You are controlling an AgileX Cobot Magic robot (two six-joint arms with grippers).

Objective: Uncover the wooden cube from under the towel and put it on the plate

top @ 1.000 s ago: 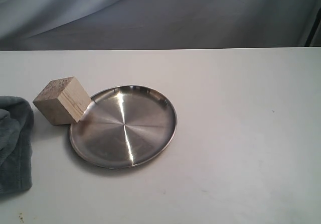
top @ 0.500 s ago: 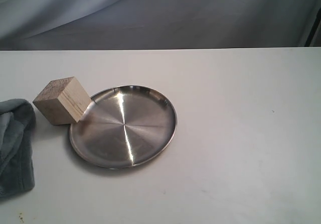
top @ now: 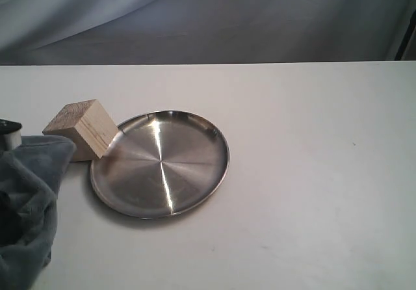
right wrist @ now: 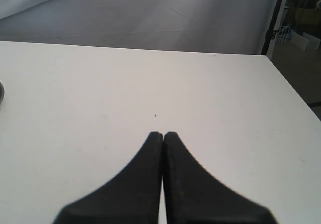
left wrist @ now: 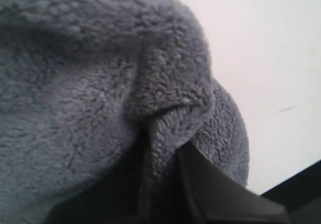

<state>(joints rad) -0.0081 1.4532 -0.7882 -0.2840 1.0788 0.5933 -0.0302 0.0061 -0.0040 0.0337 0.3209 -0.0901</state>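
Note:
The pale wooden cube (top: 81, 126) stands uncovered on the table, touching the left rim of the shiny steel plate (top: 169, 166). At the left edge the blue-grey towel (top: 26, 205) hangs bunched and lifted, its top fold in front of the cube's lower left corner. My left gripper (left wrist: 165, 156) is shut on a fold of the towel (left wrist: 90, 83), with two dark fingers (left wrist: 215, 189) showing. A small part of that arm (top: 8, 131) peeks above the cloth. My right gripper (right wrist: 163, 134) is shut on nothing over bare table, away from the cube.
The white table (top: 312, 192) stretches to the right of the plate. A grey backdrop (top: 260, 17) hangs behind its far edge. The right wrist view shows the table's side edge (right wrist: 293, 83) and a sliver of the plate's rim (right wrist: 1, 92).
The towel has come down and swung right toward the cube, now overlapping its lower left corner. Part of the left arm has come into view above it. Cube and plate have not moved.

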